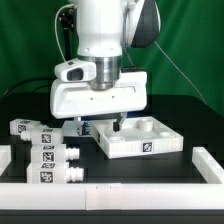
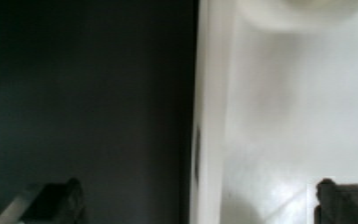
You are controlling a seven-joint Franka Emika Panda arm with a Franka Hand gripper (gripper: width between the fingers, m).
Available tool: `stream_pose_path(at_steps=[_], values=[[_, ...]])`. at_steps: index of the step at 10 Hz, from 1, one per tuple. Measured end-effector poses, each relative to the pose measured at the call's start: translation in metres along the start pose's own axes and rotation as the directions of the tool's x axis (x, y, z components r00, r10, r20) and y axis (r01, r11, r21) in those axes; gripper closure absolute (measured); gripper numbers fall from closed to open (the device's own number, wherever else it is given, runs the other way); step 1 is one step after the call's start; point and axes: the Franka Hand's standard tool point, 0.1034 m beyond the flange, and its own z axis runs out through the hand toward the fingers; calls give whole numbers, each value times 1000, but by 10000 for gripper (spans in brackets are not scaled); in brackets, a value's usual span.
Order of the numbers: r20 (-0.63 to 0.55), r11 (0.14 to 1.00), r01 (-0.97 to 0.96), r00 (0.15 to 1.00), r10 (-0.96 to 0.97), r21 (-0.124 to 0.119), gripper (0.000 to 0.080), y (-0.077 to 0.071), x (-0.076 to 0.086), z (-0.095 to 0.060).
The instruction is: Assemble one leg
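My gripper (image 1: 100, 128): fingers (image 2: 55, 202) spread wide, grasping nothing, straddling an edge of the panel (image 1: 140, 140).
Panel: flat on the black table (image 1: 190, 125), round socket (image 1: 152, 124) facing up, one square tag (image 1: 147, 147) on its front side.
Legs (image 1: 45, 155): lying clustered on the table at the exterior view's left, apart from the panel; black-and-white tags too small to read.

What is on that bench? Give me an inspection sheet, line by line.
Surface: black table, with white rails along its edge.
Job's things: several legs lying loose at the exterior view's left; white panel flat at centre.
Clutter: nothing seen.
Grippers: end effector open over the panel's edge, holding nothing.
Cables: dark cable beside the arm.
Surroundings: green backdrop.
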Motion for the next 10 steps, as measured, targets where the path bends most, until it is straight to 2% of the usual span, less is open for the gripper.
stream_pose_path(at_steps=[1, 4, 6, 7, 8, 9, 10], values=[[4, 1000, -4, 1000, 4, 2, 150, 3, 1, -1], [0, 1000, -8, 1000, 8, 11, 150, 3, 5, 16], [-14, 1000, 7, 1000, -7, 6, 162, 3, 6, 18], [-14, 1000, 7, 1000, -7, 6, 329, 3, 6, 18], [-14, 1000, 8, 1000, -8, 7, 329, 3, 6, 18], [-14, 1000, 8, 1000, -8, 7, 514, 3, 5, 18], [-13, 1000, 8, 1000, -8, 7, 648, 3, 5, 18]])
